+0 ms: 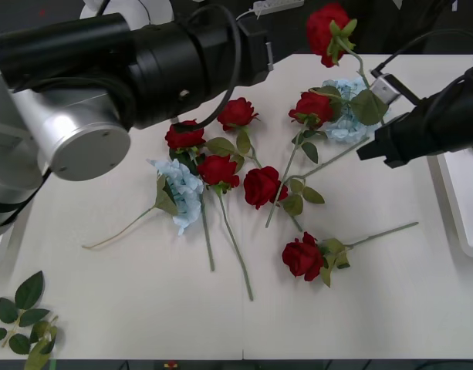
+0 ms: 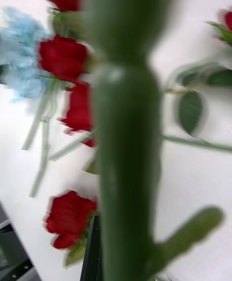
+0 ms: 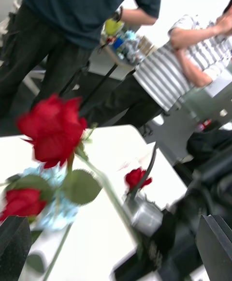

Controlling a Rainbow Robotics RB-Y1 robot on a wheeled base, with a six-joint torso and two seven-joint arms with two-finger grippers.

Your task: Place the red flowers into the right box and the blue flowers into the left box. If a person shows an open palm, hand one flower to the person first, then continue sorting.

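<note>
My right gripper (image 1: 369, 148) is shut on the stem of a red flower (image 1: 329, 31), holding its head up above the table's far side. That stem (image 2: 126, 131) runs close through the right wrist view, and the raised head (image 3: 53, 131) also shows from the left wrist. Several red flowers (image 1: 263, 186) lie loose mid-table. One blue flower (image 1: 182, 189) lies at centre left and another (image 1: 344, 116) under the held stem. My left gripper (image 3: 116, 220) is open and empty, up in the air facing the right arm. The right box (image 1: 460, 200) sits at the right edge. The left box is out of view.
A loose green leaf sprig (image 1: 24, 316) lies at the table's front left corner. My left arm (image 1: 143, 62) spans the upper left of the front view above the table. One red flower (image 1: 303, 256) lies apart toward the front.
</note>
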